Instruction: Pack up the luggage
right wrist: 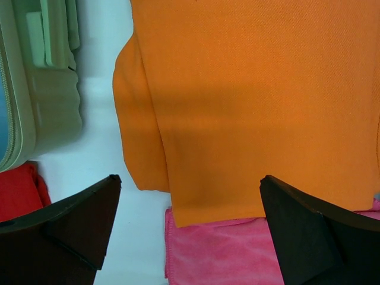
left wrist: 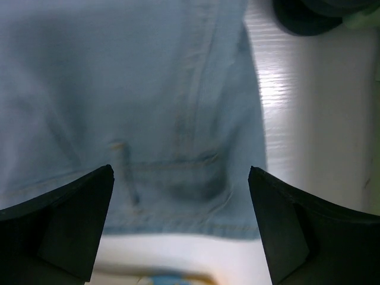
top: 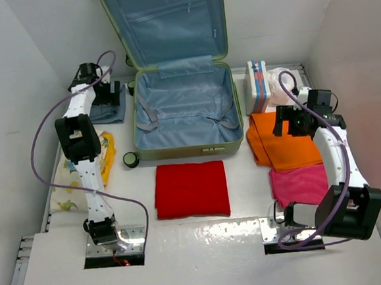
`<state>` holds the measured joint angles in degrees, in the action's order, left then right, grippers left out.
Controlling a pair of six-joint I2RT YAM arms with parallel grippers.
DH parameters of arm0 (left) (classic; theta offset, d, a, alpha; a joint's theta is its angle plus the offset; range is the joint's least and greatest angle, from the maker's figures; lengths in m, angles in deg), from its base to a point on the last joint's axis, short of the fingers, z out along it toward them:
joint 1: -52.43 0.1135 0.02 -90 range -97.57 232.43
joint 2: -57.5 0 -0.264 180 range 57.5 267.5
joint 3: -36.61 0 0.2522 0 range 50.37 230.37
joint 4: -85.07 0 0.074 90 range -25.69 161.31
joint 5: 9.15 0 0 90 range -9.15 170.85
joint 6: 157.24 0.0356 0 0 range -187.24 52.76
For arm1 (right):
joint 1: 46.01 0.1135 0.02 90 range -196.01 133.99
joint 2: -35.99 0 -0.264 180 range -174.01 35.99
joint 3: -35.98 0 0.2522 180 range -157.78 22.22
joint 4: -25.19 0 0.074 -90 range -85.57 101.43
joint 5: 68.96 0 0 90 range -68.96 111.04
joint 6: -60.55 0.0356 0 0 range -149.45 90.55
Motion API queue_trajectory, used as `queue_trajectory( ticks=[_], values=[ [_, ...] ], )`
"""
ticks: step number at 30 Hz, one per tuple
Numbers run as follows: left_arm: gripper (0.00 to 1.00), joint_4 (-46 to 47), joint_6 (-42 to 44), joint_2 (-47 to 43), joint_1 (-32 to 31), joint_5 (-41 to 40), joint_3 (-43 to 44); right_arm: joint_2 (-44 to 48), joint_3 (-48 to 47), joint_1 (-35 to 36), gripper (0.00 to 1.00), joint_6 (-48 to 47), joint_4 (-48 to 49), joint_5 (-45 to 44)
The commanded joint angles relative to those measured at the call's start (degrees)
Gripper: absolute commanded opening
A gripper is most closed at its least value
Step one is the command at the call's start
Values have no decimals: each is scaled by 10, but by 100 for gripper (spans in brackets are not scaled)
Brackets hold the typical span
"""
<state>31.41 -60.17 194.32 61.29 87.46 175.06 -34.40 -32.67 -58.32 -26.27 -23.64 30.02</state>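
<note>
Denim-side: holding the left gripper (left wrist: 181, 172) spread wide just above folded jeans (left wrist: 119, 89) at the upper left of the top view, gripping nothing. Seeing jeans filling most of the left wrist view, with bare white table (left wrist: 314, 130) showing along the right. Keeping the right gripper (right wrist: 190, 178) equally wide above an orange cloth (right wrist: 255, 107) at right centre of the top view, also gripping nothing. Watching that orange cloth overlapping the top edge of a pink cloth (right wrist: 219, 255) lower in the frame. Finding the luggage (top: 184, 110) lying open at upper centre between the two arms, lid raised toward the top edge, blue lining showing. Noting a red cloth (top: 191, 188) lying just below the luggage, near its front edge.
</note>
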Motion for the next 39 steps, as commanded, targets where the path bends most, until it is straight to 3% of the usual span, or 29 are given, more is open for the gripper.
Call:
queue_trajectory(
  ticks=[1, 7, 15, 21, 27, 31, 32, 33, 39],
  values=[
    [97, 10, 9, 8, -24, 23, 43, -4, -14, -3, 100, -12, 5, -10],
    [97, 35, -7, 27, -45, 36, 36, -2, -8, -3, 100, -27, 1, -27],
    [97, 54, -35, 93, -71, -169, 59, -5, -19, -3, 100, -27, -4, -33],
    [94, 54, -49, 129, -66, -196, 64, -20, -41, -3, 100, -27, -16, -33],
    [67, 39, -88, 115, -20, -112, 23, -22, -51, -3, 98, -27, -17, -26],
    [32, 33, -102, 82, -5, -73, -31, -21, -53, -3, 92, -27, -17, -14],
    [11, 33, -109, 74, 1, -64, -40, -20, -53, -3, 91, -26, -18, -14],
    [1, 33, -116, 56, 7, -59, -47, -20, -52, -3, 90, -25, -18, -7],
    [0, 103, -167, -79, 58, 66, -149, -18, -49, -3, 87, -13, -18, 10]
  ],
)
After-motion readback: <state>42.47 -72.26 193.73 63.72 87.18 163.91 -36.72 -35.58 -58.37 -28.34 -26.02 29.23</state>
